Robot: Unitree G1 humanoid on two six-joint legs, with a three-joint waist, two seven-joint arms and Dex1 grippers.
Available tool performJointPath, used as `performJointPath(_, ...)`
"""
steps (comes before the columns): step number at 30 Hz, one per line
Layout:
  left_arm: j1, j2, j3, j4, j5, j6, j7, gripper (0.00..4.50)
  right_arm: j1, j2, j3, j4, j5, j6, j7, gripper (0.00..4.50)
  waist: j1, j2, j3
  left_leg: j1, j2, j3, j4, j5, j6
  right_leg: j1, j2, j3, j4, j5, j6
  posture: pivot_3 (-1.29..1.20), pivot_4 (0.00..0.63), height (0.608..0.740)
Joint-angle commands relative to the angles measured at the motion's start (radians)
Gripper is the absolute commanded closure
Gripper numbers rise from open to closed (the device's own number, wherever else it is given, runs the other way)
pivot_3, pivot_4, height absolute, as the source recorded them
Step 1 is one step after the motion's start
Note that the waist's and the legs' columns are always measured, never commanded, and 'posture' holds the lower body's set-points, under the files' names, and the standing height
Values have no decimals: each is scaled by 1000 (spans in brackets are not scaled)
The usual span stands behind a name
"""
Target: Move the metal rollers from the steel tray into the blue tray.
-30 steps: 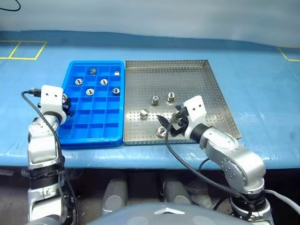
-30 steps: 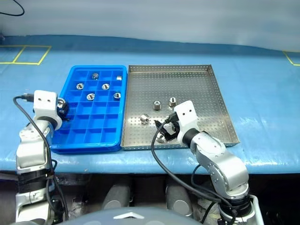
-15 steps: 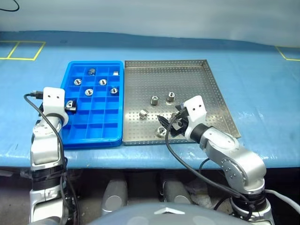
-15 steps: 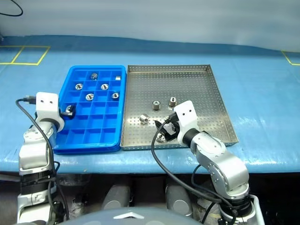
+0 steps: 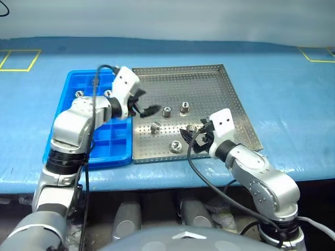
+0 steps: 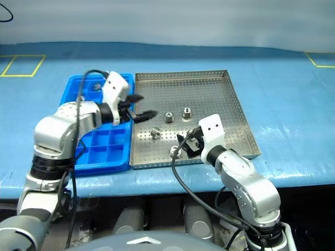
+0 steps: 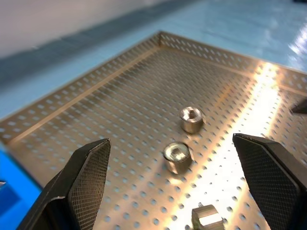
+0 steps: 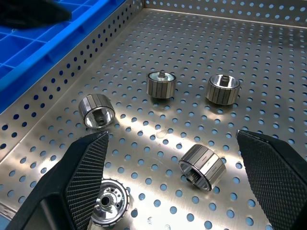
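The left gripper [image 5: 145, 107] hangs over the 9 o'clock side of the steel tray [image 5: 209, 78], its black fingers [image 7: 76, 184] spread wide with nothing between them. In the left wrist view two rollers stand between the fingers on the perforated floor, and a third is cut off at the frame's edge.

The right gripper [image 5: 194, 140] sits low over the 6 o'clock part of the same tray, jaws likewise wide apart and empty. Five metal rollers [image 8: 161, 84] show on the tray in the right wrist view: two upright near the middle, one on its side toward the blue tray, one tipped between the fingers, and one partly cut off beside a finger. From the head camera the roller nearest this gripper is partly hidden by its fingers.

The blue tray [image 5: 112, 151] lies just beside the steel tray at 9 o'clock. The left arm covers much of it; three rollers [image 5: 79, 94] can be made out in its far compartments, and part of that end is hidden.
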Motion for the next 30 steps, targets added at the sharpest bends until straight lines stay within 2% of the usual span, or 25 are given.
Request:
performJointPath(1, -25, 29, -112, 45, 31, -7, -48, 43, 8, 16, -20, -48, -4, -27, -14, 0, -6, 0, 0, 0, 0, 0, 0, 0, 0, 0, 0, 0, 0, 0, 0, -18, 150, 740)
performJointPath(10, -19, 50, -262, 125, 118, -61, -78, 43, 31, 41, -22, -53, -9, -40, -33, 0, -10, 0, 0, -1, 0, 0, 0, 0, 0, -1, 0, 0, 0, -1, -1, -27, 150, 740)
performJointPath(21, -7, -24, -244, 178, 183, -70, 10, 43, 31, 43, -25, -44, -15, -46, -27, 0, -10, 1, 0, -1, 0, 1, 1, 0, 0, 0, 0, 1, 0, -1, -1, -19, 150, 740)
performJointPath(22, -8, -29, -243, 183, 185, -69, 15, 419, 30, 43, -26, -43, -15, -47, -26, 0, -10, 1, 0, -1, 0, 1, 1, 0, 0, -1, 0, 1, 0, -1, -1, -18, 150, 740)
performJointPath(23, -9, -33, -244, 188, 187, -69, 17, 584, 29, 43, -28, -41, -16, -47, -25, 0, -10, 1, 0, -1, 0, 1, 1, 0, 0, -1, 0, 1, 0, -1, -1, -16, 150, 740)
performJointPath(30, -25, -45, -222, 180, 168, -64, 18, 2952, 21, 45, -36, -37, -16, -47, -23, 0, -10, 1, 0, -1, 0, 0, 0, 0, 0, -1, 0, 1, 0, 0, -1, -17, 150, 740)
